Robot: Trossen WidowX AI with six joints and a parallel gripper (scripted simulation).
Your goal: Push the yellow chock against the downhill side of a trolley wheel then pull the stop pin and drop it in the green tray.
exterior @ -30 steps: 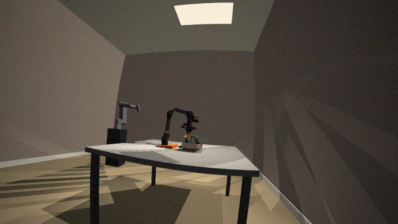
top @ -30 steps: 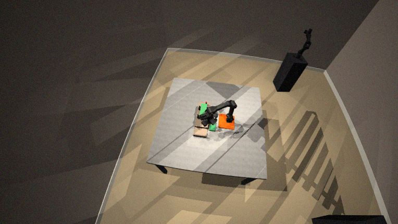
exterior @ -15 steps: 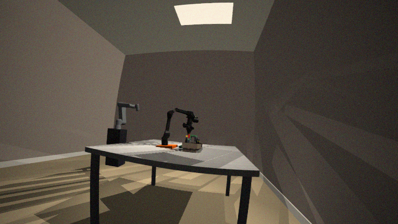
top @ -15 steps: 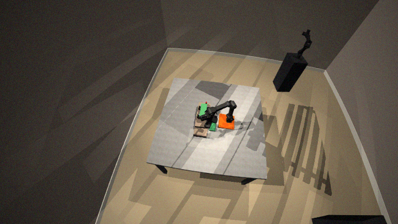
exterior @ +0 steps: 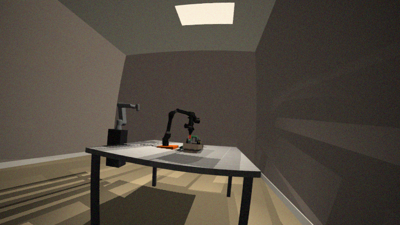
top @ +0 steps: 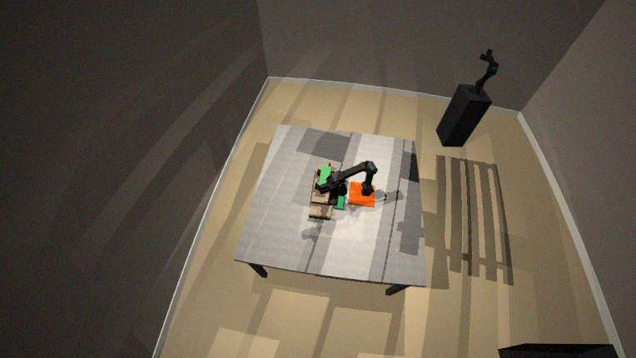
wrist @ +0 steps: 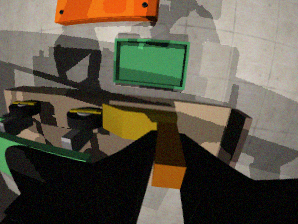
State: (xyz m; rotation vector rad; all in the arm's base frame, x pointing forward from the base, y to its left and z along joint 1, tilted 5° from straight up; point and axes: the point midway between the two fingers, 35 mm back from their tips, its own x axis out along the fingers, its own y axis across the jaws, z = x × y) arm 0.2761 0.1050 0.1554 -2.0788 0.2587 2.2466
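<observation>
My gripper (wrist: 166, 137) (exterior: 190, 133) is shut on the orange handle of the yellow chock (wrist: 125, 122), over the ramp (wrist: 202, 120) (top: 319, 197). The yellow block points at the trolley's near downhill wheel (wrist: 84, 118), very close to it; contact cannot be told. The chock's black base is hidden. The green-topped trolley (top: 325, 172) stands on the ramp, its top partly in the wrist view at lower left. The stop pin's red head (top: 330, 164) (exterior: 190, 136) shows at the uphill end. The green tray (wrist: 186, 65) (top: 339, 206) lies beside the ramp and is empty.
The orange base plate (top: 355, 200) (wrist: 105, 12) carries the arm, beyond the tray from the ramp. A dark end stop (wrist: 236, 131) stands at the ramp's downhill end. A second arm on a black pedestal (top: 463, 117) (exterior: 117, 136) stands off the table.
</observation>
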